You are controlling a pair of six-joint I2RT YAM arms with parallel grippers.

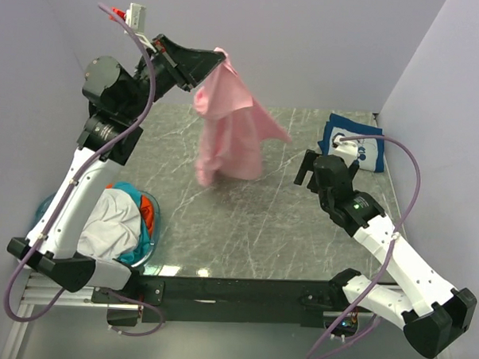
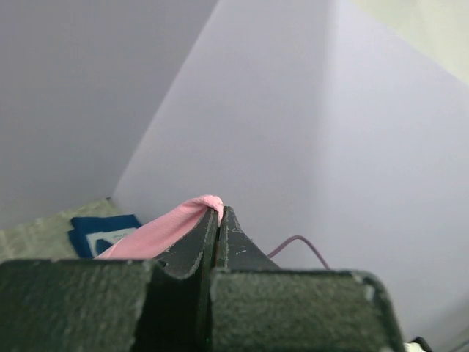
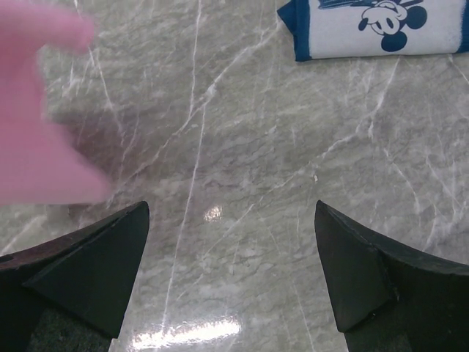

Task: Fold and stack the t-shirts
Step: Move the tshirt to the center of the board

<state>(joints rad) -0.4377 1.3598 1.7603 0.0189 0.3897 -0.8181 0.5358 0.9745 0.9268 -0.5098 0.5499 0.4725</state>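
My left gripper (image 1: 219, 63) is raised high at the back and shut on the light pink t-shirt (image 1: 230, 123), which hangs down with its lower end near the table. The pinched cloth shows in the left wrist view (image 2: 165, 231) between the closed fingertips (image 2: 218, 213). My right gripper (image 1: 311, 171) is open and empty above the table, right of the hanging shirt; the pink cloth is blurred at the left of its view (image 3: 40, 117). The navy t-shirt with white cartoon print (image 1: 354, 143) lies folded at the back right and shows in the right wrist view (image 3: 374, 28).
A translucent blue round basket (image 1: 142, 231) at the front left holds white (image 1: 110, 221), orange and teal t-shirts. Walls close the table at the back and both sides. The marble table top (image 1: 285, 229) lies under both arms.
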